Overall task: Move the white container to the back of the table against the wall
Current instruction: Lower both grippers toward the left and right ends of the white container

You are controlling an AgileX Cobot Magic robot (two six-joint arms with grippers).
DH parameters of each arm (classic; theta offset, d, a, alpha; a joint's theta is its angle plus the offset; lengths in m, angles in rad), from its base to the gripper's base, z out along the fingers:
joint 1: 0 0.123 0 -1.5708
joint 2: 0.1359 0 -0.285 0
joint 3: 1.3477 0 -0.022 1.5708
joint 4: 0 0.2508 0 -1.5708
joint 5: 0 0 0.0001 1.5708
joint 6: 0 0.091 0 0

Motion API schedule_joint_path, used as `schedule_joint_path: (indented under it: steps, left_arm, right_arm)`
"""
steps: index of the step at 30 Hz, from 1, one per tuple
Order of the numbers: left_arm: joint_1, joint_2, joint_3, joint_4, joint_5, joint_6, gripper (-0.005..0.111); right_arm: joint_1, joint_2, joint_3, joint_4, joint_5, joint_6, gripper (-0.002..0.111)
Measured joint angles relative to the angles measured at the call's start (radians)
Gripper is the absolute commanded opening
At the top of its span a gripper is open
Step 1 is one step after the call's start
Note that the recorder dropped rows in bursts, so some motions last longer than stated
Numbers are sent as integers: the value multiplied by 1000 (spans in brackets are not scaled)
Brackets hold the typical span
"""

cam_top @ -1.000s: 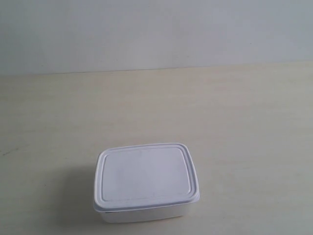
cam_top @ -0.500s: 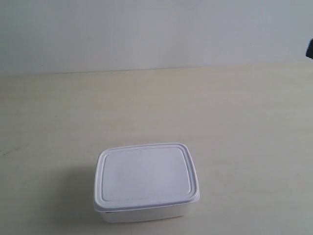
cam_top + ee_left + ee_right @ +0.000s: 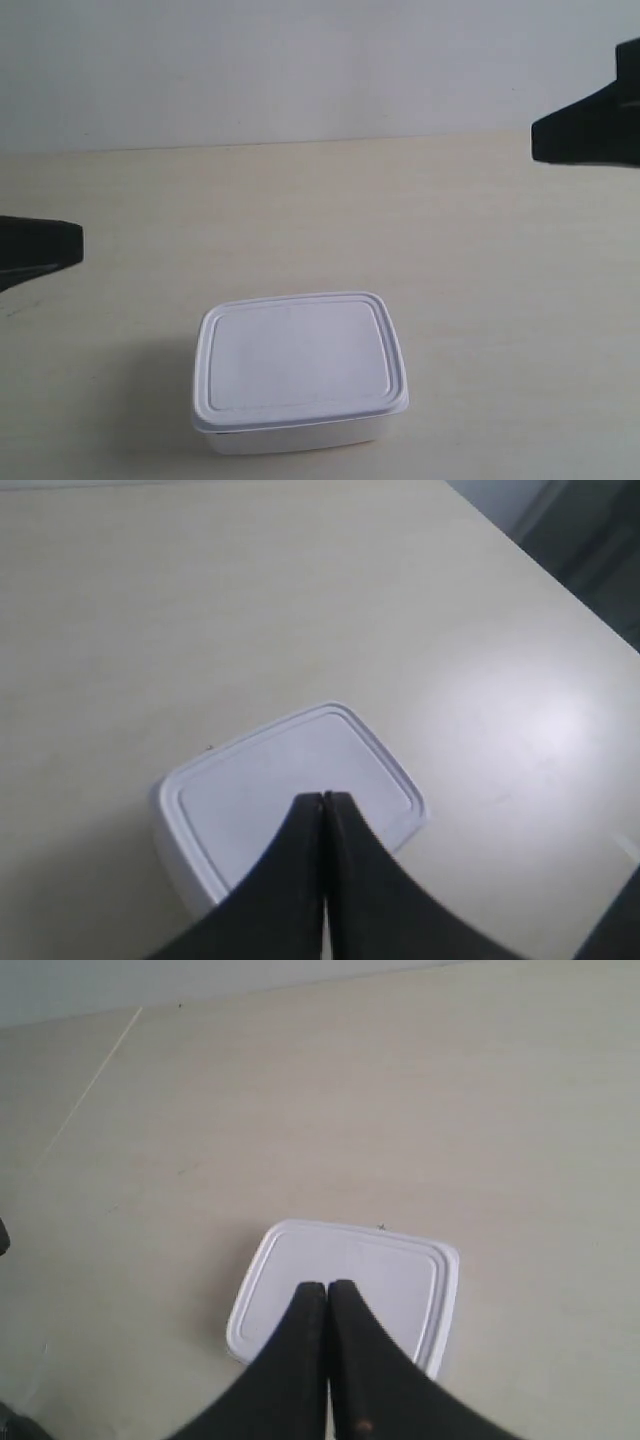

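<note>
The white container (image 3: 300,370) sits lid-on near the front of the table (image 3: 450,250), far from the wall (image 3: 300,70). A dark shut gripper (image 3: 76,245) reaches in from the exterior view's left edge, to the left of the box and a little beyond it. Another gripper (image 3: 536,140) reaches in high at the right edge. Neither touches the box. In the left wrist view my left gripper (image 3: 323,798) is shut and empty, held up in the air to the left of the container (image 3: 250,790). My right gripper (image 3: 327,1286) is likewise shut and empty, high up and well to the right of the container (image 3: 390,1260).
The table's edge (image 3: 560,590) shows in the left wrist view, with dark floor (image 3: 600,540) beyond it. A thin pale line (image 3: 90,1090) crosses the tabletop in the right wrist view. Bare tabletop lies between the box and the wall.
Both arms have come into the exterior view, one from the left edge and one from the right edge. The container has not moved.
</note>
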Motion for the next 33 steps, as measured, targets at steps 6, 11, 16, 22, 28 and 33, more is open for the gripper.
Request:
schedule_joint_path:
  steps: [6, 11, 16, 22, 28, 33]
  left_arm:
    - [-189, -6, 7, -15, -106, 0, 0]
    - [-318, -6, 7, 29, -197, 0, 0]
    - [-413, 21, -4, 106, -230, 0, 0]
    - [-430, 97, 5, 165, -274, 0, 0]
    - [-431, 194, 66, 170, -281, -24, 0]
    - [-431, 230, 144, 170, -279, -103, 0]
  right_arm:
    - [80, 3, 25, 52, -1, -59, 0]
    - [204, 3, 25, 42, -29, -62, 0]
    - [297, 28, 25, -64, -33, 15, 0]
    - [388, 109, 31, -233, -40, 141, 0]
    - [472, 169, 90, -267, -63, 172, 0]
    - [503, 178, 196, -268, -152, 185, 0]
